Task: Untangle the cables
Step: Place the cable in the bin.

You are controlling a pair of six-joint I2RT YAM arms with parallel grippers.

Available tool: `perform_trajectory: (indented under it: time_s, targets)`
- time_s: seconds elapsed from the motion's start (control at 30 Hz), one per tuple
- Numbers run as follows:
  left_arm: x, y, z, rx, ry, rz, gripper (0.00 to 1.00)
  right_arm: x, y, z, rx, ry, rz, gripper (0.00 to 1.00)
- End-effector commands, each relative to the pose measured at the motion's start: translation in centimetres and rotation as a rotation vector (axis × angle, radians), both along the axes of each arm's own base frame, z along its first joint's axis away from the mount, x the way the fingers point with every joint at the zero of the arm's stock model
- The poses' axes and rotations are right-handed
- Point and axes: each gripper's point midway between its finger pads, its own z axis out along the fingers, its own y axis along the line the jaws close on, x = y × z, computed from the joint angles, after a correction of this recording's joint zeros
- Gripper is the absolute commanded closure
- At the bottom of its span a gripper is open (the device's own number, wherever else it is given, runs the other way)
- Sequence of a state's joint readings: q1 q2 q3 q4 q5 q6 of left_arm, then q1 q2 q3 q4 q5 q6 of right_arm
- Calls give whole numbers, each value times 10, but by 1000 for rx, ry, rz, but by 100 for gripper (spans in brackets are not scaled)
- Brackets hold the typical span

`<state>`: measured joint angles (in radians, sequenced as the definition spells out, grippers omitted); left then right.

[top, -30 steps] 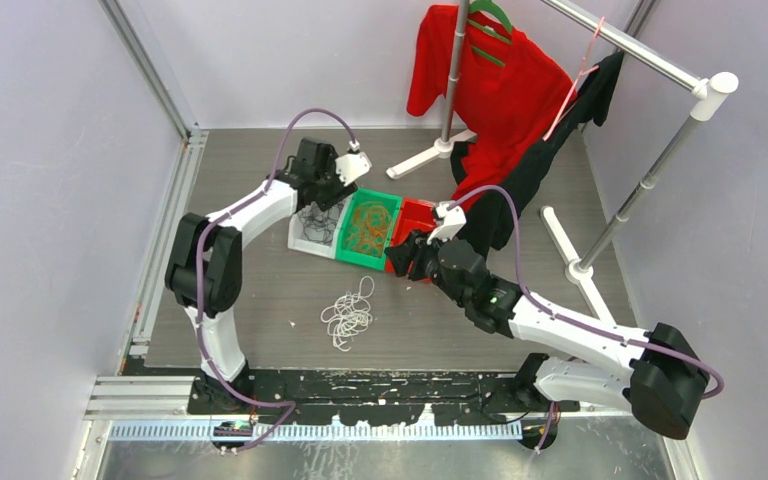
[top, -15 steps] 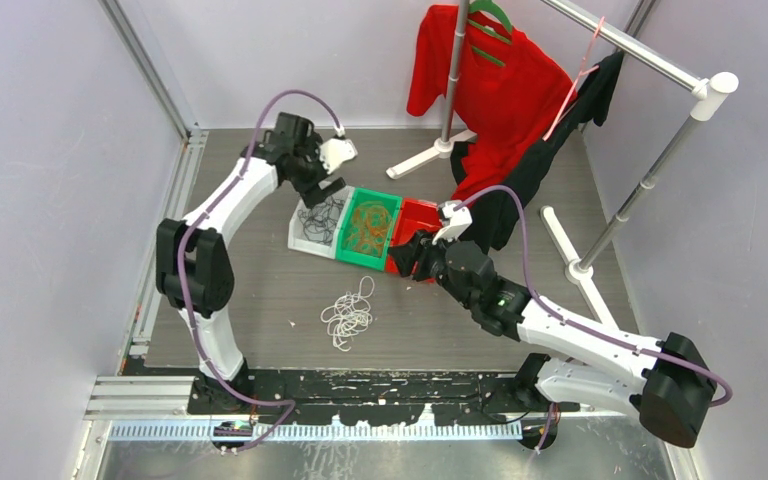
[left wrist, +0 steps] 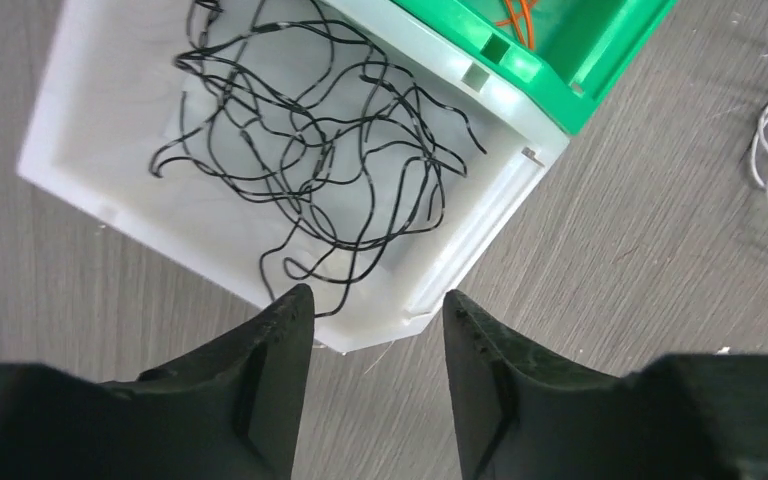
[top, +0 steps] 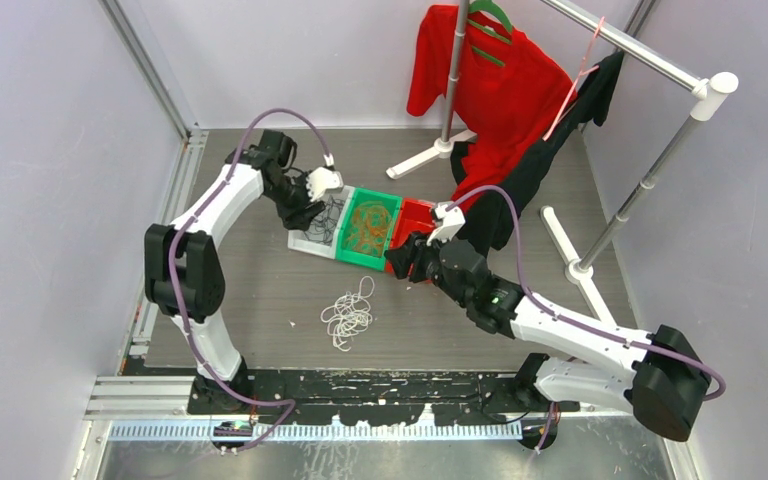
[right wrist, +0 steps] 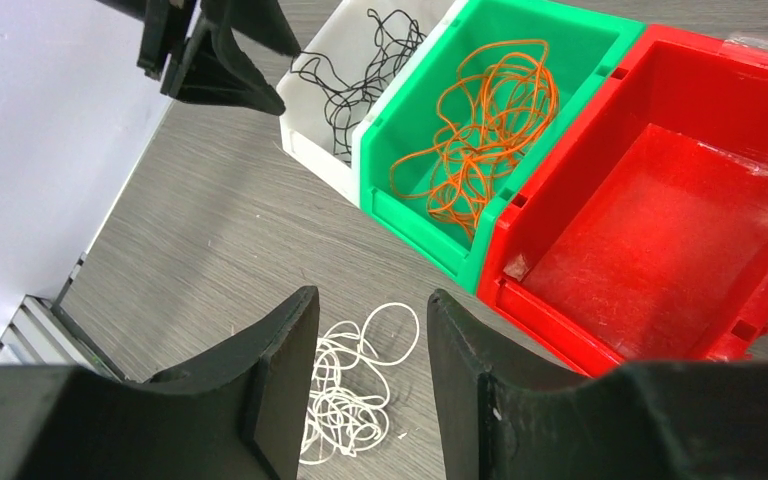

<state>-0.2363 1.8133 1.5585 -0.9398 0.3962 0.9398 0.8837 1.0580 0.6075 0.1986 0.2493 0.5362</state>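
Cables, three tangles. Black cables (left wrist: 310,140) in white bin (left wrist: 482,228). Orange cables (right wrist: 480,130) in green bin (right wrist: 412,217). White cables (top: 348,315) loose on grey wood-grain counter (top: 260,300), long axis near-left to far-right. Left gripper (left wrist: 378,300) jaws apart, empty, over white bin's corner. Right gripper (right wrist: 372,300) jaws apart, empty. Pale walls.

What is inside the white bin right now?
Only black cables, loosely tangled on the floor of the white bin. One left gripper finger covers some rim; the bin's far end is out of frame.

White cables (left wrist: 758,150) run off the left wrist view; right arm (top: 480,285) hides red bin's (top: 418,212) near edge.
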Motion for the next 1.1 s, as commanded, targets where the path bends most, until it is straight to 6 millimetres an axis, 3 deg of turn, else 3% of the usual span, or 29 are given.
perform_trajectory:
  time_s: [0.0, 0.33, 0.7, 0.9, 1.07]
  targets:
    - [16, -12, 9, -45, -115, -21, 56, 6, 7, 18, 66, -36, 0, 51]
    - [51, -22, -9, 5, -278, 15, 93, 9, 17, 12, 85, -14, 10, 53]
    - [60, -25, -49, 75, -279, 58, 99, 11, 20, 8, 79, -6, 13, 54]
    - [52, -26, -48, 53, -239, 86, 88, 12, 16, 10, 73, -8, 7, 54]
    - [45, -27, -14, 19, -230, 104, 47, 10, 15, 15, 69, -14, 14, 54]
